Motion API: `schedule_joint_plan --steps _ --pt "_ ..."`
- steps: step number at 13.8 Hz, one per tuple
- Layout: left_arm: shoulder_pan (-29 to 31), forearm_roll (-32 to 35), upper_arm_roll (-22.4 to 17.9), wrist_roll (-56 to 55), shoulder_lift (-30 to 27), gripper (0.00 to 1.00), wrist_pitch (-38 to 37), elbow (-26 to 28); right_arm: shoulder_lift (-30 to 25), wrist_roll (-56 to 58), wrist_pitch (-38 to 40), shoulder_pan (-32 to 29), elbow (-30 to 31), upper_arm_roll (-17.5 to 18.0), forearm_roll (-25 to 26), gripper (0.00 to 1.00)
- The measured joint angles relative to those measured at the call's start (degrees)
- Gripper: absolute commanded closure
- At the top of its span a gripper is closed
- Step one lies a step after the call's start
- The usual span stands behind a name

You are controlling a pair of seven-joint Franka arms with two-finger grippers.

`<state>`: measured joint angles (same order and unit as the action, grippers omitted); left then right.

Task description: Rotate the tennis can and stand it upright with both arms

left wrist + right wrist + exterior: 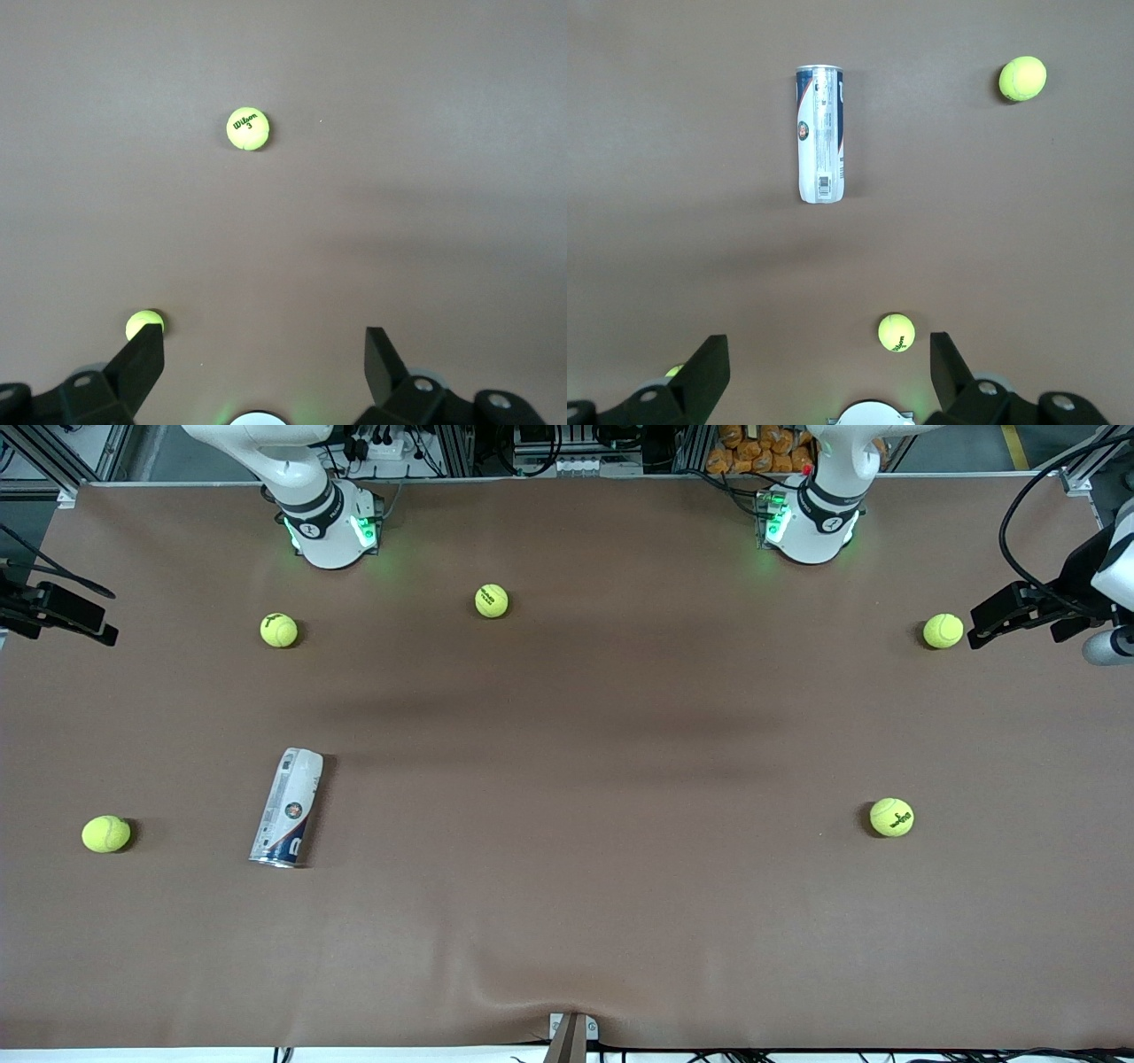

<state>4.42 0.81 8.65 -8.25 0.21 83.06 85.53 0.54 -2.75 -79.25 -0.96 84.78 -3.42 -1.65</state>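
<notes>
Tennis can: lying flat on the bench, well ahead of the right fingers.
Right fingers: spread, empty, raised.
Left fingers: spread, empty, above a Wilson ball.

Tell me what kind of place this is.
Probably a robotics lab: two white arms bolted along a brown table, aluminium framing and cables at its edge, and a can lying among scattered balls. Both claws hang open, waiting.

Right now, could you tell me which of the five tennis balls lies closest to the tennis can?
The two tennis balls at the right arm's end of the table, about equally close to the tennis can; the other three sit clearly farther off.
</notes>
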Motion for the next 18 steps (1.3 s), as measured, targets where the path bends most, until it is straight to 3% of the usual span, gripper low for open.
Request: schedule_joint_plan --steps 5,9,18 --pt "0.01 0.0 -0.06 0.0 0.0 0.0 0.0 0.08 1.22 -0.01 -0.03 0.0 0.81 0.0 0.0 0.0" --pt "0.03 0.0 -0.12 0.0 0.03 0.0 -0.06 0.14 5.7 -0.07 -2.63 -0.05 2.84 -0.13 0.0 0.0" --pt "0.02 0.0 -0.14 0.0 0.1 0.0 -0.06 0.25 18.54 -0.07 -30.84 1.86 16.05 0.15 -0.1 0.0"
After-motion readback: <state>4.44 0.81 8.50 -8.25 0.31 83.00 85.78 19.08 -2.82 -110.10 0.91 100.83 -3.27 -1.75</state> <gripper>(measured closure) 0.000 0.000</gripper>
